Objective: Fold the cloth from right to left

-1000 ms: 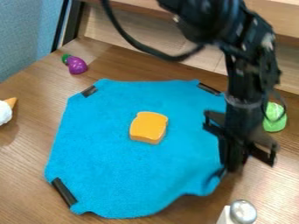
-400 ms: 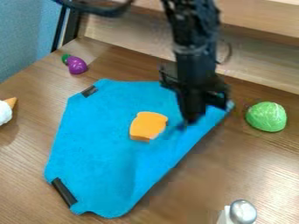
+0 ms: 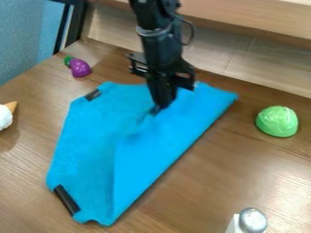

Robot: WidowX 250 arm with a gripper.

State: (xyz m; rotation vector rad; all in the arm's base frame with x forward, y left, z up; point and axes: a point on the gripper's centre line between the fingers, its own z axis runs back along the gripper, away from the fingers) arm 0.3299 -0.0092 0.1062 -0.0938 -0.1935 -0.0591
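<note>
one cloth beneath the hand

The cloth looks soft, matt and faintly fuzzy. The worktop has smooth wood grain with a satin sheen. The green piece looks like glossy plastic; the shaker's cap is shiny, metal-like.

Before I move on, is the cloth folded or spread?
Partly folded: the cloth is doubled over along its right, left side flat.

A robotics lab, it seems. A robot arm hangs over a bench with toy vegetables, a blue panel far left
</note>
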